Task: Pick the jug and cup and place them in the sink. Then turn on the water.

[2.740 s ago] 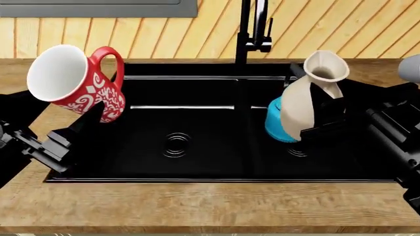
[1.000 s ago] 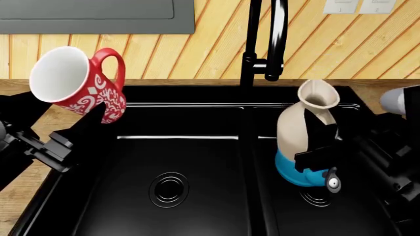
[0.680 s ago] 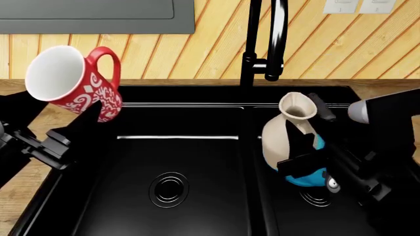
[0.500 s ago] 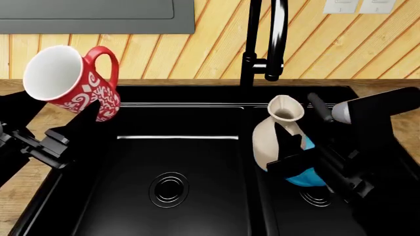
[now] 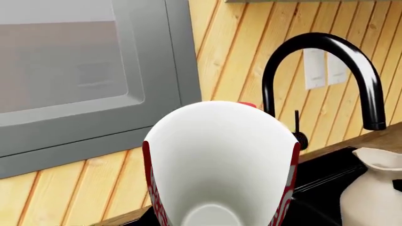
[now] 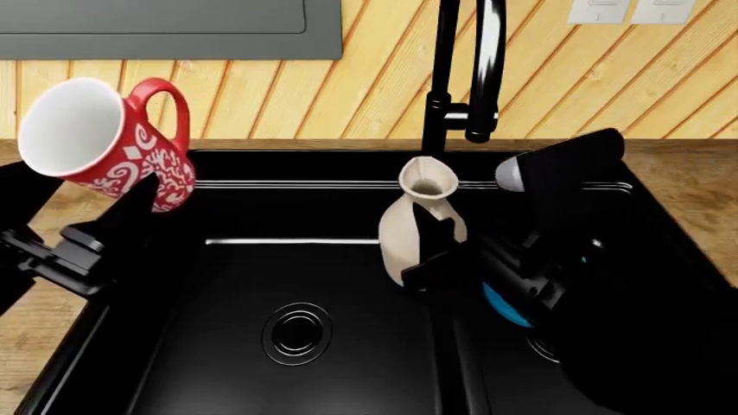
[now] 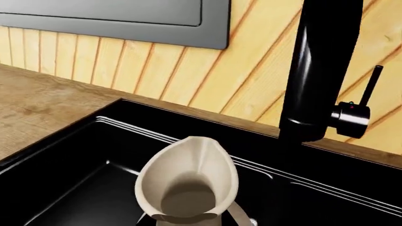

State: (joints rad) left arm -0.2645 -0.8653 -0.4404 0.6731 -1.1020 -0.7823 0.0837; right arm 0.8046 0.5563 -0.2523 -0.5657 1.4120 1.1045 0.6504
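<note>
The red floral cup (image 6: 98,156) hangs tilted above the sink's left rim, with my left gripper (image 6: 136,216) shut on it. Its white inside fills the lower middle of the left wrist view (image 5: 220,165). My right gripper (image 6: 436,252) is shut on the cream jug (image 6: 416,216), which stands upright in the air over the divider of the black double sink (image 6: 346,186). From the right wrist view I look down into the jug's mouth (image 7: 188,183). The tall black faucet (image 6: 461,78) rises behind it. No water shows at the spout (image 6: 480,131).
A blue kettle (image 6: 505,304) lies in the right basin, mostly hidden behind my right arm. The left basin has a round drain (image 6: 296,332). Wooden counter (image 6: 34,354) surrounds the sink. The faucet's lever (image 7: 351,115) sticks out to the side.
My right arm has carried the jug leftward from over the right basin to the divider. The left arm with the cup has drifted slightly left. The head view moved closer earlier.
</note>
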